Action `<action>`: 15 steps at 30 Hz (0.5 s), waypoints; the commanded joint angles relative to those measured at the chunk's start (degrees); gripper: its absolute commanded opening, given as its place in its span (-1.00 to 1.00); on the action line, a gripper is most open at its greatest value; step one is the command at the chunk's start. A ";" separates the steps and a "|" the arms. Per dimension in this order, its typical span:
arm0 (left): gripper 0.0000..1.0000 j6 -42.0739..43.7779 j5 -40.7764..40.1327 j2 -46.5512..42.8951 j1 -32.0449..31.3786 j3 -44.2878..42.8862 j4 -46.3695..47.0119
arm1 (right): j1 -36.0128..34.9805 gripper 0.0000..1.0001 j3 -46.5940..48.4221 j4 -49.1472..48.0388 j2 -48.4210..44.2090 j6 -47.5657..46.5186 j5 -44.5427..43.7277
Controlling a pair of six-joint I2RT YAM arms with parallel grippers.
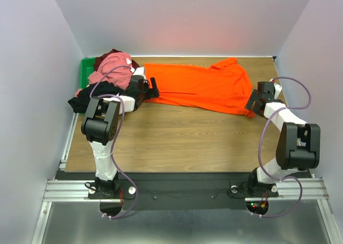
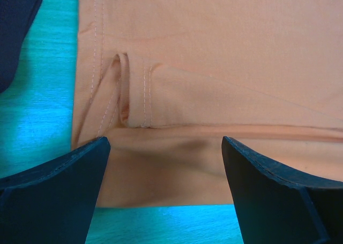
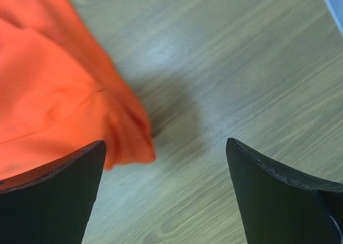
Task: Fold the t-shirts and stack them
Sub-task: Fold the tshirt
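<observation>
The bright orange t-shirt [image 1: 203, 86] lies spread across the far half of the wooden table [image 1: 182, 142]. My left gripper [image 1: 154, 88] is open at the shirt's left edge; in the left wrist view the cloth [image 2: 214, 67] with a stitched hem fold lies between and beyond the fingers. My right gripper [image 1: 252, 102] is open at the shirt's near right corner; in the right wrist view that corner [image 3: 59, 104] lies by the left finger, with bare wood between the jaws. Pink [image 1: 119, 68], dark maroon [image 1: 110, 55] and black [image 1: 92, 96] shirts lie heaped at the far left.
A green plastic bin [image 1: 84, 71] sits under the heap at the far left corner. White walls close in the table on three sides. The near half of the table is bare wood.
</observation>
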State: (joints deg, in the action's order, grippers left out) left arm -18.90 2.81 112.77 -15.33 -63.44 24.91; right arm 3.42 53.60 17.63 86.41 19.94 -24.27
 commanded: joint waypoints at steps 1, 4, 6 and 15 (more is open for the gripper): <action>0.97 0.17 0.27 -0.62 0.30 0.51 -0.65 | 2.03 0.99 -0.34 -0.22 2.44 1.50 5.64; 0.97 0.35 0.36 -0.36 0.30 0.34 -0.82 | 2.12 0.98 -2.09 -0.66 3.32 2.03 5.81; 0.97 0.35 0.44 -0.36 0.30 0.33 -0.82 | 2.12 0.97 -2.19 -0.84 4.11 2.12 6.25; 0.97 0.35 0.62 -0.53 0.39 0.42 -0.82 | 2.20 0.68 -1.84 -1.28 5.52 2.29 5.55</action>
State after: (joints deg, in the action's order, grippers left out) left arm -18.87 3.03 112.77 -15.29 -63.44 24.91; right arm 5.82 51.27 17.69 92.58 21.52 -18.22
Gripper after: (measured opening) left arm 0.985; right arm 0.880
